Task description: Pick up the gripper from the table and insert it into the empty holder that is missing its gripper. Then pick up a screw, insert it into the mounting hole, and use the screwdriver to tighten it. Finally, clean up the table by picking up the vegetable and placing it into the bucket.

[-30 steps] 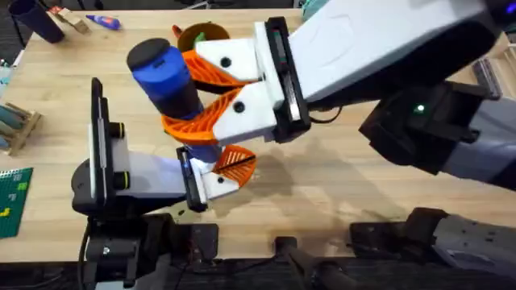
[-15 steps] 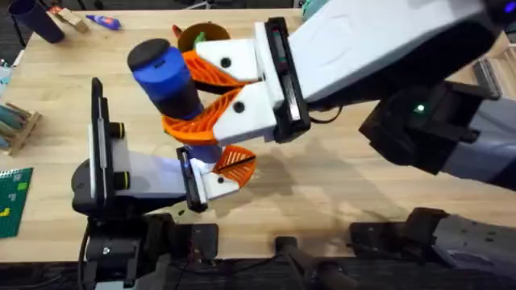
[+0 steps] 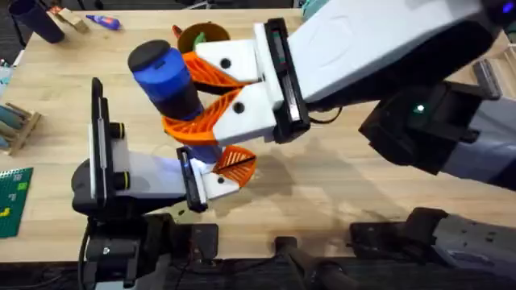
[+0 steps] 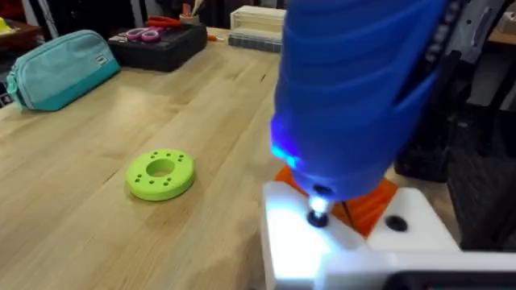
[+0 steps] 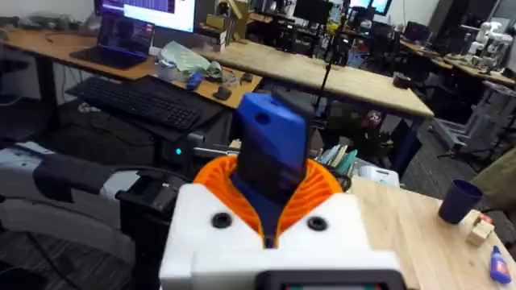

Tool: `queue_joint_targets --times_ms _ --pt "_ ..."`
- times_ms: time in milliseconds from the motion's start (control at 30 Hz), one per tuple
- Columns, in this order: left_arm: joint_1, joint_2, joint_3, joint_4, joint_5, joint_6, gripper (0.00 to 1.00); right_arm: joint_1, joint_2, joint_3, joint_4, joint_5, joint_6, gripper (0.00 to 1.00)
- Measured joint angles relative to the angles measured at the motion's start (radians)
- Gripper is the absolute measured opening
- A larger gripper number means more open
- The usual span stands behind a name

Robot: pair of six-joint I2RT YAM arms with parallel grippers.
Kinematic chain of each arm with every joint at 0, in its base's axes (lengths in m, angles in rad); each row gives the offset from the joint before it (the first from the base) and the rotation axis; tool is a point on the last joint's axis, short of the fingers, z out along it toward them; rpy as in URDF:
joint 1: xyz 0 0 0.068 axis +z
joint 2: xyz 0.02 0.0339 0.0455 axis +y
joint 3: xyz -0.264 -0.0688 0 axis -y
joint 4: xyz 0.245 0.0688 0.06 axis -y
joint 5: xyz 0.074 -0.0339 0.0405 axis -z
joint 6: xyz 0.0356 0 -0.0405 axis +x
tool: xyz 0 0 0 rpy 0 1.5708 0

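One screwdriver [image 3: 168,80], blue body with black cap, stands upright over the middle of the table [image 3: 339,193], and everything else is placed from it. The right gripper [image 3: 197,93] pinches it: two orange ribbed fingers [image 3: 211,71] on white bases press against the blue barrel from either side, one on its far side and one on its near side. In the right wrist view the same barrel [image 5: 270,153] rises between those orange pads. Directly beneath the screwdriver sits one white holder [image 3: 211,181] with a black edge strip, carried by the left arm; one small orange gripper [image 3: 236,163] is seated in it, just right of the driver's lower end. The left wrist view shows the driver's tip [image 4: 317,211] touching the lit white face of the holder, a blue glow at the barrel's lower rim, and orange plastic just behind the tip. Cannot tell how the left arm's own end effector stands. One green ring-shaped disc [image 4: 160,174] with small holes lies flat on the wood, well apart from the screwdriver. Beyond the screwdriver, toward the table's far edge, one orange-brown bucket [image 3: 203,34] shows something green inside.
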Motion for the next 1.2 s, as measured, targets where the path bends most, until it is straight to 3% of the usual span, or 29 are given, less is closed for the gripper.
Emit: queue_joint_targets --times_ms 167,233,300,700,967,1200 --pt "0.0 0.0 0.0 0.0 -0.001 0.0 0.01 -0.003 0.005 0.101 -0.166 -0.003 -0.006 0.043" --pt "0.0 0.0 0.0 0.0 -0.001 0.0 0.01 -0.01 0.012 0.221 -0.326 -0.003 -0.047 0.041" --pt "0.0 0.0 0.0 0.0 -0.001 0.0 0.01 -0.014 0.016 0.254 -0.349 -0.003 -0.062 0.041" --pt "0.0 0.0 0.0 0.0 -0.001 0.0 0.01 -0.046 0.016 0.272 -0.414 -0.005 -0.135 0.042" --pt "0.0 0.0 0.0 0.0 -0.001 0.0 0.01 -0.167 0.016 0.286 -0.478 -0.007 -0.166 0.041" --pt "0.0 0.0 0.0 0.0 -0.001 0.0 0.01 -0.329 0.016 0.288 -0.497 -0.006 -0.18 0.041"
